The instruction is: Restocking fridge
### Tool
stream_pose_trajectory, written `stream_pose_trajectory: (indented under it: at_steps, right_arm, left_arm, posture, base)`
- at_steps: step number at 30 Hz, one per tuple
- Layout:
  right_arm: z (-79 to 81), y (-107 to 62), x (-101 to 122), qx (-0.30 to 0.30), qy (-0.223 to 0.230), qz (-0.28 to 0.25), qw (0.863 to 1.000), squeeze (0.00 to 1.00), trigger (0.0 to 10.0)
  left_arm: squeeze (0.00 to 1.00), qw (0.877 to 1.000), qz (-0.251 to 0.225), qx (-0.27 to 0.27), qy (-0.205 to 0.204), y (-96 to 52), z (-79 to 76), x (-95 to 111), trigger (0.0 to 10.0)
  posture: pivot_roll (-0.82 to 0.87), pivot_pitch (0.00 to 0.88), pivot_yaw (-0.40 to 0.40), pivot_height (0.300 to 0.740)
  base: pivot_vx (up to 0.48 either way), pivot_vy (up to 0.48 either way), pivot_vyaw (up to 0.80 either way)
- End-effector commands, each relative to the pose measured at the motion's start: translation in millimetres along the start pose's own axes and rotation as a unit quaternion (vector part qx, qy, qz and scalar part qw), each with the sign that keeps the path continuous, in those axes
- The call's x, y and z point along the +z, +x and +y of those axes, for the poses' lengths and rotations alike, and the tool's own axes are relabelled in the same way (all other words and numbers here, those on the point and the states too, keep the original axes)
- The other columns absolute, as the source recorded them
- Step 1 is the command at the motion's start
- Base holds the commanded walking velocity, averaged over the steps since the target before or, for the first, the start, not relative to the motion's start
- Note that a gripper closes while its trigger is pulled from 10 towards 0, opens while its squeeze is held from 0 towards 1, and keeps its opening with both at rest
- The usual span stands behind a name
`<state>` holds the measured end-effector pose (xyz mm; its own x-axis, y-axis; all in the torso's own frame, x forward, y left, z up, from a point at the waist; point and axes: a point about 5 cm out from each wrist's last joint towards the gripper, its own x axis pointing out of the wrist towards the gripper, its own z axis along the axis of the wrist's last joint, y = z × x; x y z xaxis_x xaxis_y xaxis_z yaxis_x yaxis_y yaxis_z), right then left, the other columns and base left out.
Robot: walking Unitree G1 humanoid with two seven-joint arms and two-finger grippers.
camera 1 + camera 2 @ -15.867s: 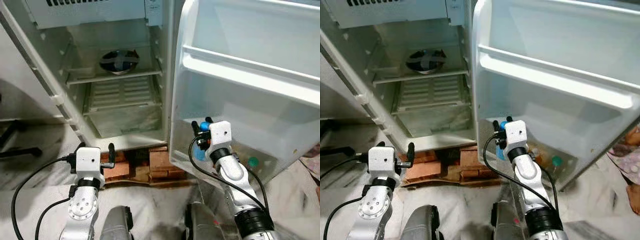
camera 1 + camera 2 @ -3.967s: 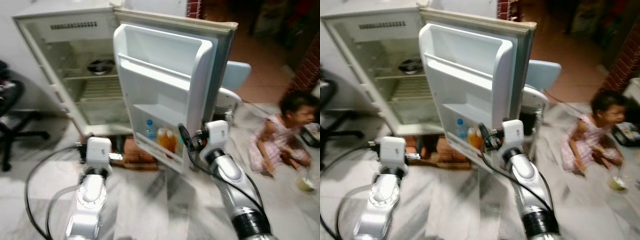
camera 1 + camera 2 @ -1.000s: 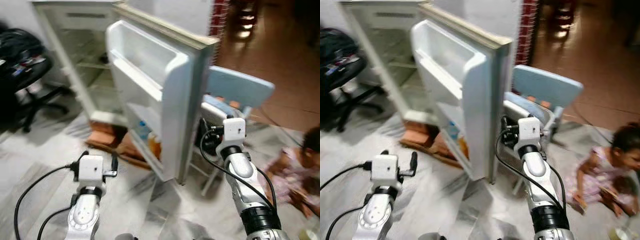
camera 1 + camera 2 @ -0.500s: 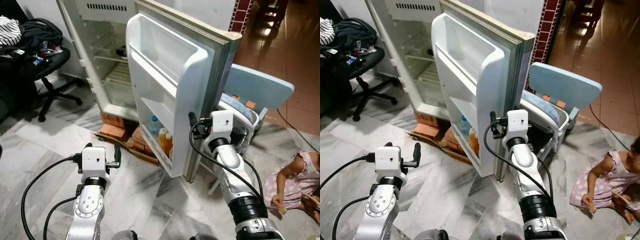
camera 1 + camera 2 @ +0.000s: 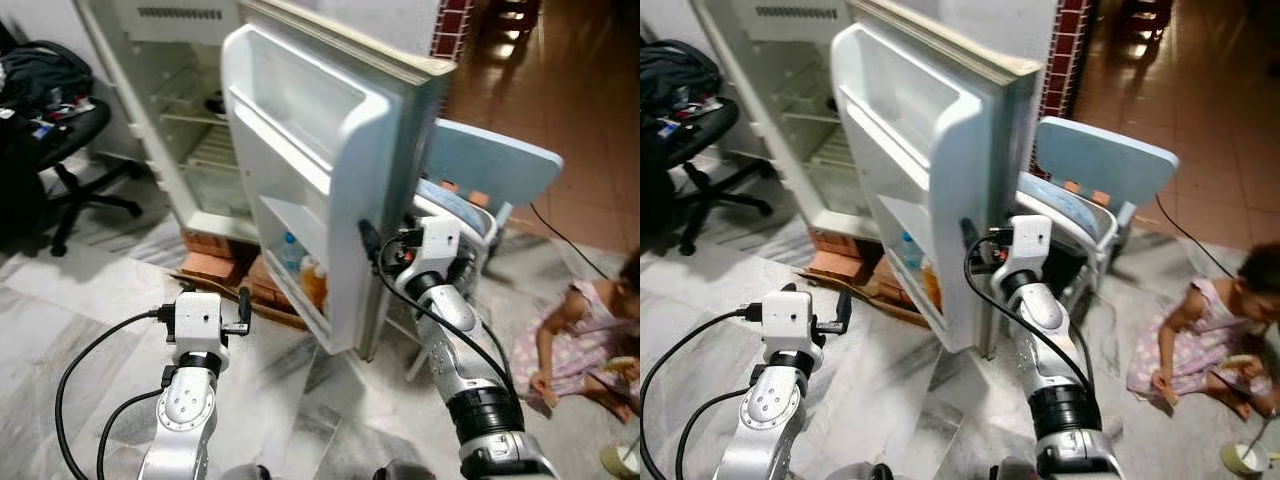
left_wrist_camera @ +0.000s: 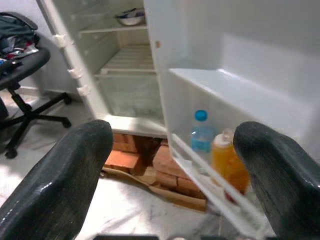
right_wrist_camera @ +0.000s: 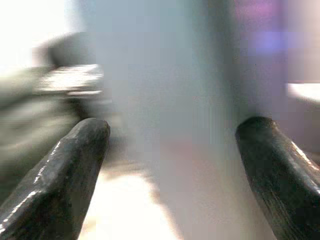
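While our right gripper [image 5: 385,252] sits wide open and empty at the white fridge door's [image 5: 330,150] edge, our left gripper [image 5: 240,312] hangs open too. If we push fast, the blue-capped bottle [image 6: 201,135] and orange bottle [image 6: 229,161] on the door shelf could tip.

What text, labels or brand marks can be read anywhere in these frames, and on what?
None can be read.
Clear bottle with a blue cap in the fridge door's bottom shelf: its label is too blurred to read.
Orange bottle beside it: no print can be made out.
Fridge inside: the vent panel at the top bears slots, no lettering.
Clutter on the office chair: too small and blurred to tell any print.
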<state>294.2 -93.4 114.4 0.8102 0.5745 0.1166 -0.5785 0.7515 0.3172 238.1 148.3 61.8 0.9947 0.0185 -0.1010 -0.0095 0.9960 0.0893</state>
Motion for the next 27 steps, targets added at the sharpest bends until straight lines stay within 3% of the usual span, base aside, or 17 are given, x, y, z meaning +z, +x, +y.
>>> stream_pose_trajectory:
  at_steps: [1,5,11,13,15,16,17,18,23,25,27]
  right_arm:
    - [39.4,9.7,15,0.149,0.015,-0.012,0.989,0.0,10.0]
    - [40.8,-7.2,5,0.196,0.014,0.032,0.98,0.0,10.0]
    - [27.8,-41.4,-17,0.25,-0.007,0.138,0.958,0.0,10.0]
    - [22.3,-51.0,-24,0.265,-0.027,0.186,0.946,0.0,10.0]
    - [10.9,-54.9,-34,0.25,-0.083,0.232,0.936,0.0,10.0]
    - [1.7,-53.9,-40,0.225,-0.117,0.26,0.932,0.0,10.0]
    - [-16.8,-44.1,-45,0.156,-0.19,0.282,0.927,0.0,10.0]
    - [-24.7,-37.0,-44,0.115,-0.214,0.28,0.929,0.0,10.0]
    - [-44.8,-5.1,-21,-0.028,-0.235,0.225,0.945,0.0,10.0]
    - [-48.2,3.5,-13,-0.056,-0.234,0.21,0.948,0.0,10.0]
    - [-45.6,13.6,-5,-0.055,-0.203,0.187,0.959,0.0,10.0]
  left_arm:
    - [0.0,1.0,0.007,0.003,0.008,-1.8,2.8,-4,10.0]
    - [0.0,1.0,0.008,0.009,0.009,-3.1,6.0,-5,10.0]
    - [0.0,1.0,0.011,0.007,0.012,-6.1,7.4,-7,10.0]
    - [0.0,1.0,0.011,0.006,0.012,-5.4,7.3,-7,10.0]
    - [0.0,1.0,0.012,0.003,0.014,-4.5,6.6,-7,10.0]
    - [0.0,1.0,0.012,0.002,0.014,-4.1,6.1,-7,10.0]
    - [0.0,1.0,0.014,-0.003,0.014,-3.4,4.8,-7,10.0]
    - [0.0,1.0,0.017,-0.006,0.015,-3.2,3.8,-8,10.0]
    - [0.0,0.997,0.058,-0.035,0.022,-6.9,-2.1,-20,10.0]
    - [0.0,0.996,0.067,-0.048,0.027,-9.4,-5.1,-24,10.0]
    - [0.0,0.995,0.07,-0.055,0.033,-11.0,-7.1,-26,10.0]
  posture:
    - [-0.02,0.029,0.032,0.74]
    - [-0.02,0.028,0.033,0.74]
    - [-0.02,0.029,0.047,0.74]
    - [-0.02,0.028,0.05,0.74]
    - [-0.02,0.028,0.051,0.74]
    - [-0.02,0.026,0.053,0.74]
    - [-0.02,0.026,0.053,0.74]
    - [-0.02,0.026,0.053,0.74]
    - [-0.02,0.021,0.059,0.74]
    - [-0.02,0.02,0.058,0.74]
    - [-0.01,0.018,0.055,0.74]
  base:
    - [0.0,0.0,0.0]
    - [0.0,0.0,0.0]
    - [0.0,0.0,0.0]
    - [0.0,0.0,0.0]
    - [0.0,0.0,0.0]
    - [0.0,0.0,0.0]
    - [0.0,0.0,0.0]
    - [0.0,0.0,0.0]
    - [0.0,0.0,0.0]
    - [0.0,0.0,0.0]
    - [0.0,0.0,0.0]
